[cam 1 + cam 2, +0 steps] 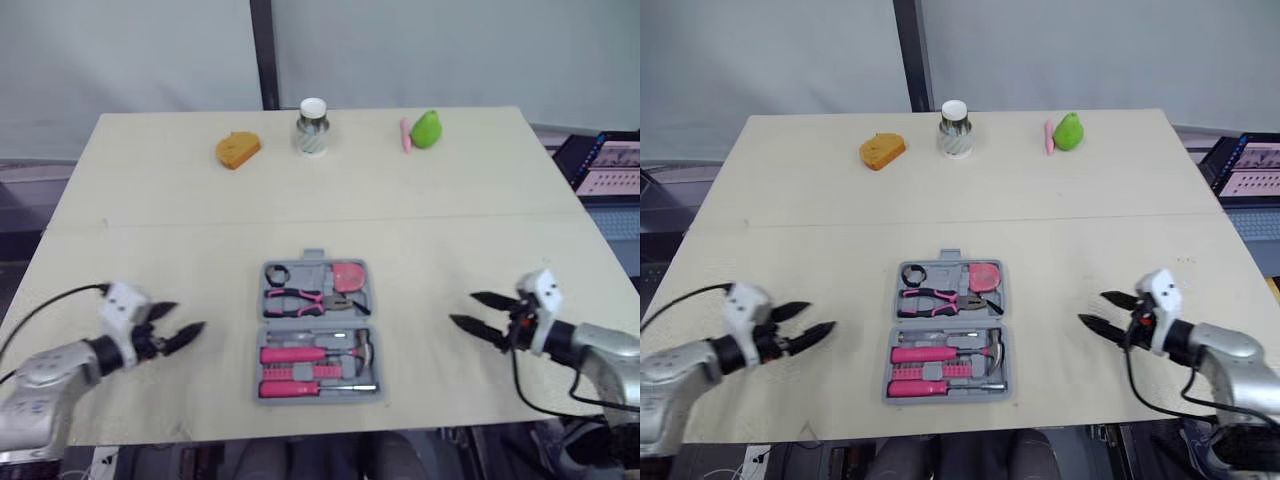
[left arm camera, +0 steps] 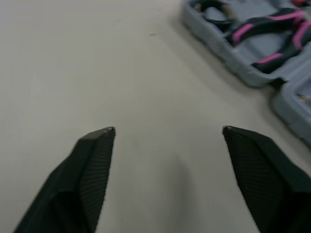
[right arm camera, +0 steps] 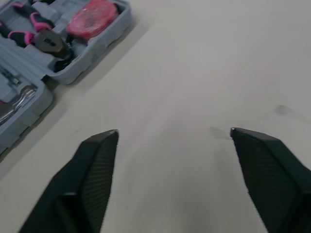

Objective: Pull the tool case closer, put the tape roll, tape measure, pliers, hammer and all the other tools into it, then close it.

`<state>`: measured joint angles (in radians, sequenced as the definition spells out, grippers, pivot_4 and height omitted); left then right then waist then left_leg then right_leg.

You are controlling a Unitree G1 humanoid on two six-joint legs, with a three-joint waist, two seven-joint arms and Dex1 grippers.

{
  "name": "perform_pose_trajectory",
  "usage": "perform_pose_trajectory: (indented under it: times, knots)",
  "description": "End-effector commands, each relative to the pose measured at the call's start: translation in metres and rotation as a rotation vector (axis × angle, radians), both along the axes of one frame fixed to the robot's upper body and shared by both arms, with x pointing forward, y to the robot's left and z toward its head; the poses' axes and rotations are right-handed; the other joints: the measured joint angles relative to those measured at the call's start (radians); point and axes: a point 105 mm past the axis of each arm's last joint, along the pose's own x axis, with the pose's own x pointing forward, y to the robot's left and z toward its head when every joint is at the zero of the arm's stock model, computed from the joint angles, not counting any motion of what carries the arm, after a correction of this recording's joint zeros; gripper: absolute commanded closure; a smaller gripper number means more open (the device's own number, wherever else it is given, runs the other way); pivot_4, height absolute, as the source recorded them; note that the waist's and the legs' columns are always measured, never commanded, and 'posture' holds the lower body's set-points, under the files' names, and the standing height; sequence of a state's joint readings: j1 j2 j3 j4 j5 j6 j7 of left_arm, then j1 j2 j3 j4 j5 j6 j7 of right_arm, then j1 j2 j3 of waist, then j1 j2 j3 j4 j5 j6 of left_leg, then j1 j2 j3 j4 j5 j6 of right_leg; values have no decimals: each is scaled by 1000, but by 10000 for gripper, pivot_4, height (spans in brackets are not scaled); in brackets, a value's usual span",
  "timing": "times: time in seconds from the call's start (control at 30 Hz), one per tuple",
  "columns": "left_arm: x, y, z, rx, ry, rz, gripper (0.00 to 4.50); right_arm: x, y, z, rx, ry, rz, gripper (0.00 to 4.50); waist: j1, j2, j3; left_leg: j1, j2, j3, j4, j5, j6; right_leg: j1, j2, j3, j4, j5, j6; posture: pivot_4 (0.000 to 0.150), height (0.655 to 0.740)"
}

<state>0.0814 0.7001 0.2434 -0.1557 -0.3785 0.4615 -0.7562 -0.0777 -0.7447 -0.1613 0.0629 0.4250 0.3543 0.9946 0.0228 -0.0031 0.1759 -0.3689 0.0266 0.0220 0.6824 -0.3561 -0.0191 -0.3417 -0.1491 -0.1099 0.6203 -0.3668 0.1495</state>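
Pale wooden table [image 1: 150, 200] before a grey backdrop: one open grey tool case [image 1: 320, 399] lies at the near middle, between the robot's two grippers. The left gripper [image 1: 190, 316] is moving well above the table to the left of the case with its black fingers spread and nothing in them. The right gripper [image 1: 461, 308] mirrors it to the right, equally released and empty.

The case's long axis runs near to far, and its hinge runs left to right across the middle. The left gripper looks a shade nearer to it, though the two are close to even.

Counted in the far half are one black tape roll [image 1: 277, 273] at the left, one pink tape measure [image 1: 348, 273] at the right and one pair of pink-handled pliers [image 1: 300, 299] just nearer. The near half holds one hammer [image 1: 300, 354] and, by its look, one pink-handled screwdriver [image 1: 290, 387], both lying left to right.

With every tool seen already seated, the step left appears to be folding one half over the other.

Along the far edge, well apart from the case, stand one orange lump [image 1: 238, 150], one capped jar [image 1: 313, 127] and one green pear [image 1: 427, 128], with a pink stick [image 1: 405, 135] just beside the pear.
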Motion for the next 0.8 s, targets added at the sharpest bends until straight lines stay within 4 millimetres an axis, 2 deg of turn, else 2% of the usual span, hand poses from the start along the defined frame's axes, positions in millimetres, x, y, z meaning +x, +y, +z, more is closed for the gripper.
perform_pose_trajectory:
  times: [0.03, 0.17, 0.4, 0.6, 0.8]
  knots:
    - [7, -29, -12, 10, 26, -72, 23530, -1, 33, -3, -31, -1, 91, 22864, 1, 0, 0, 0, 0, 0, 0, 0, 0, 0, 0, 0, 0, 0, 0, 1500, 7400]
    - [15, -50, -29, 10, 56, -114, 43489, 1, 62, -19, -58, 26, 143, 43592, 0, 0, 0, 0, -1, 0, 0, 0, 0, 0, 0, 0, 1, 0, 0, 1500, 7400]
    - [19, -68, -43, 20, 70, -149, 44356, 9, 101, -27, -33, 20, 188, 44416, 2, 0, 0, 0, -1, 0, 1, 0, 0, -1, 0, 0, 2, 0, 0, 1500, 7400]
    - [18, -82, -43, -42, 71, -164, 44356, 11, 120, -28, -1, 17, 202, 44416, 2, 1, -1, 0, -1, -1, 1, 0, 0, 0, 0, 0, 2, 0, 0, 1500, 7400]
    - [9, -101, -44, -86, 101, -213, 44356, 0, 130, -28, 20, 40, 230, 44416, 3, 1, -1, 0, -1, -1, 1, 0, 0, 0, 0, 0, 2, 0, 0, 1500, 7400]
